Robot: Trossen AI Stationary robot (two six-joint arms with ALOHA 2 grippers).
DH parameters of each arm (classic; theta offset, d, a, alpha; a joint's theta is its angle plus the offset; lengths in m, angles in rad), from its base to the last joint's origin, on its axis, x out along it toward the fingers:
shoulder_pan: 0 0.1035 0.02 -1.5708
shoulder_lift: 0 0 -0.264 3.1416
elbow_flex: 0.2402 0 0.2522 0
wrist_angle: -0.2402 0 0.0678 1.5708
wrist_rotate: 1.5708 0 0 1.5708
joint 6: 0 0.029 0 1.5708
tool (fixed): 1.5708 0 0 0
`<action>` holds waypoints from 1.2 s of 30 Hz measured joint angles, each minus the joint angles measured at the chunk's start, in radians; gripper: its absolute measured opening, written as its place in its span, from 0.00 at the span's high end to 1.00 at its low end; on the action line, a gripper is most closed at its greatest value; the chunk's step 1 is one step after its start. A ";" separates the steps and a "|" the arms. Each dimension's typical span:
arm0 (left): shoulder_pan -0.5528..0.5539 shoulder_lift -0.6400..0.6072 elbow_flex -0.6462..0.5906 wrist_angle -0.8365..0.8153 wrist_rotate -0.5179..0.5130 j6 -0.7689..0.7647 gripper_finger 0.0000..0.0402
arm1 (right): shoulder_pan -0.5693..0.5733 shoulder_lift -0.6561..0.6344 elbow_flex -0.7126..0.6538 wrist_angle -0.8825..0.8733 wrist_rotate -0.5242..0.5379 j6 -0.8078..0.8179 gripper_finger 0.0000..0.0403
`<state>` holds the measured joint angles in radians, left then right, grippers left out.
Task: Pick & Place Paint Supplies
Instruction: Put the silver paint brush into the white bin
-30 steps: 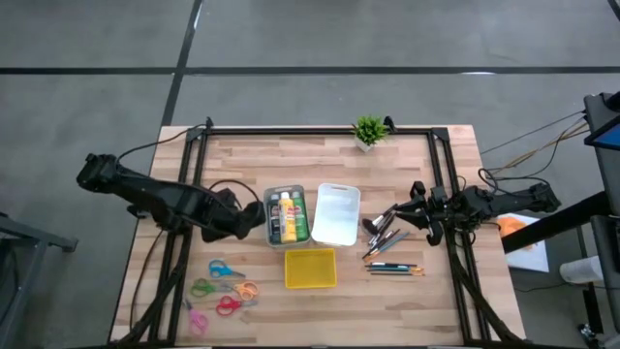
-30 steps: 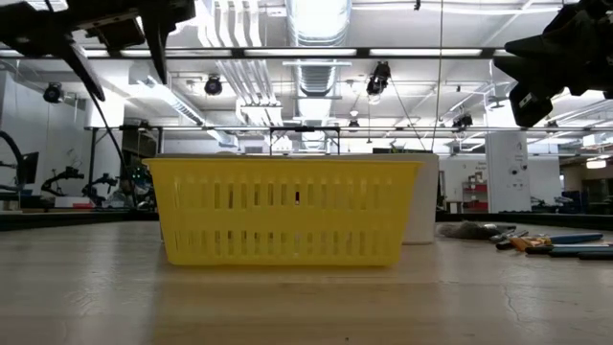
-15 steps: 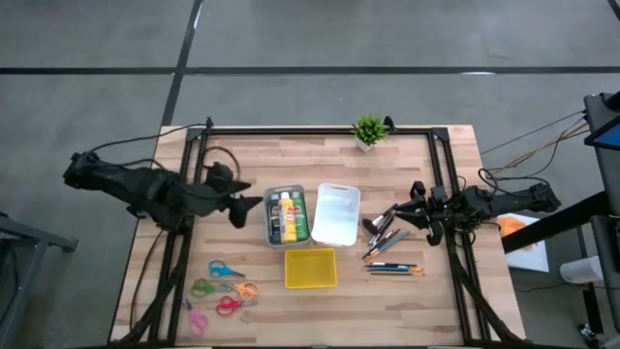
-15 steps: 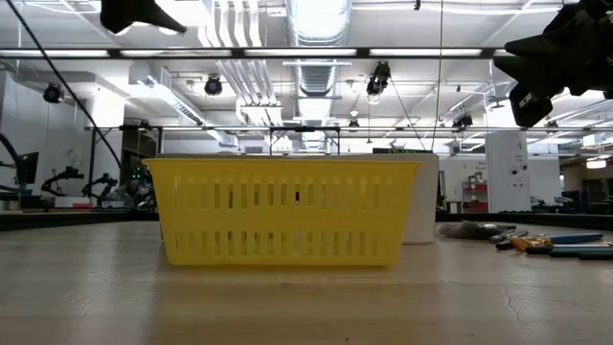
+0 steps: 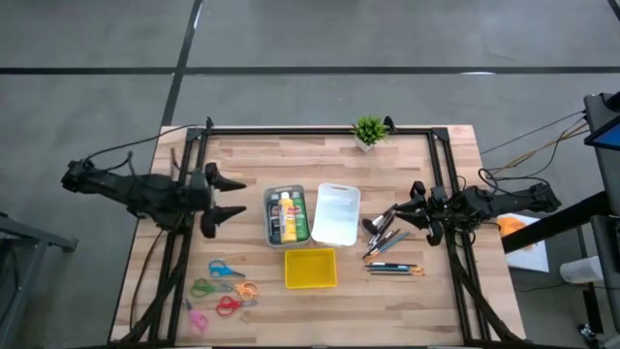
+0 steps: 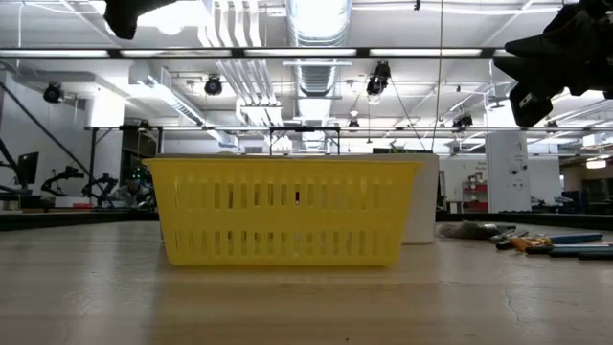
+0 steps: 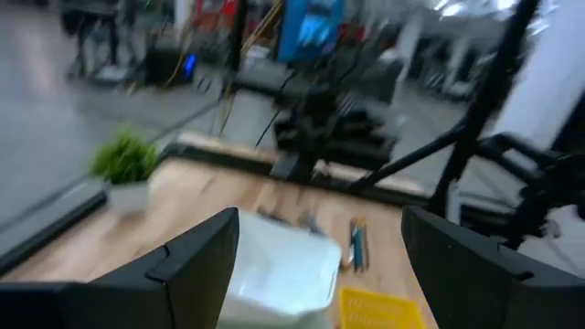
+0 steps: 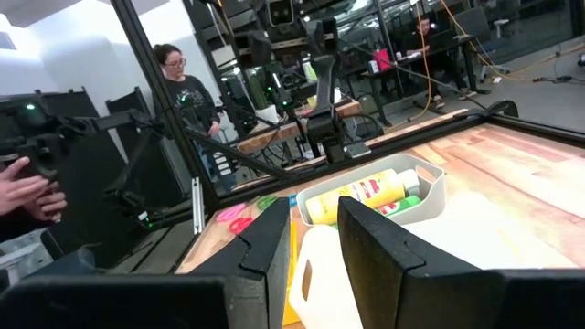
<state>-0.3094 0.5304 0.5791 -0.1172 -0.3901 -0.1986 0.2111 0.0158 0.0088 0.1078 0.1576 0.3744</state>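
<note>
Beside the bottles, left hand wide, empty

My high camera looks straight down on the whole table; the low one sits at tabletop height, close in front of the yellow basket. Both wrist cameras face inward across the table, sharing the white tray.

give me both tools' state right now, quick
left tool: open, holding nothing, left of the grey bin with paint bottles.
right tool: partly open, empty, beside the brushes.
</note>
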 joint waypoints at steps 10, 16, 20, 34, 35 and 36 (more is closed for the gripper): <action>-0.002 -0.299 -0.130 0.018 0.150 0.187 0.24 | 0.000 0.000 0.000 0.000 0.000 0.000 0.77; -0.002 -0.374 -0.201 0.015 0.148 0.115 0.24 | 0.000 0.000 0.000 0.000 0.000 0.000 0.77; -0.002 -0.380 -0.253 0.010 0.148 0.113 0.24 | 0.000 0.000 0.000 0.000 0.000 0.000 0.77; -0.002 -0.378 -0.425 0.017 0.148 0.112 0.24 | 0.000 0.000 0.000 0.000 0.000 0.000 0.77; -0.002 -0.378 -0.435 0.017 0.148 0.112 0.24 | 0.000 0.000 0.000 0.000 0.000 0.000 0.77; -0.002 -0.378 -0.444 0.016 0.148 0.112 0.24 | 0.000 0.000 0.000 0.000 0.000 0.000 0.77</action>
<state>-0.3115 0.1524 0.1350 -0.1007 -0.2417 -0.0864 0.2108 0.0158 0.0086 0.1078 0.1575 0.3744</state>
